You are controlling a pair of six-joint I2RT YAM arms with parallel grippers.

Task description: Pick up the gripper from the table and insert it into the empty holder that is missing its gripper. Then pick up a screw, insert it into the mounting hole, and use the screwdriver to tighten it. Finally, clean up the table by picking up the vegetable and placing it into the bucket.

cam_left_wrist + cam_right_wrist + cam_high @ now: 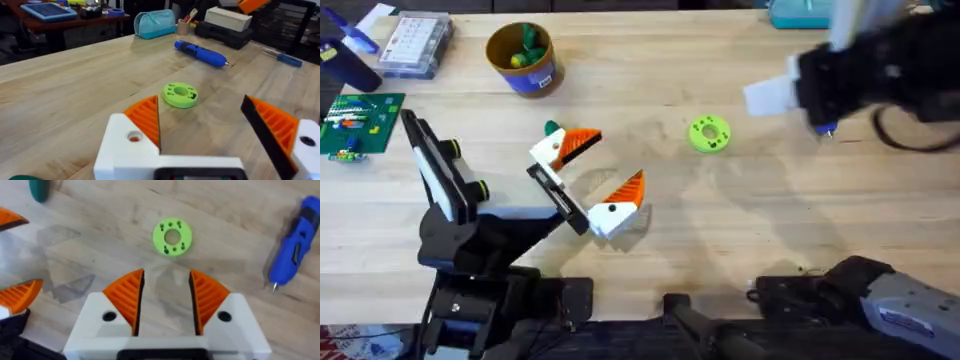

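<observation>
On the wooden table (720,230) lies the flat lime-green ring (709,134), hole-dotted.

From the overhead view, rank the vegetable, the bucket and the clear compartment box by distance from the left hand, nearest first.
1. The vegetable, on the bare table just behind the fingers of the left hand.
2. The bucket, farther back and to its left.
3. The clear compartment box, at the far left corner, beyond the bucket.
</observation>
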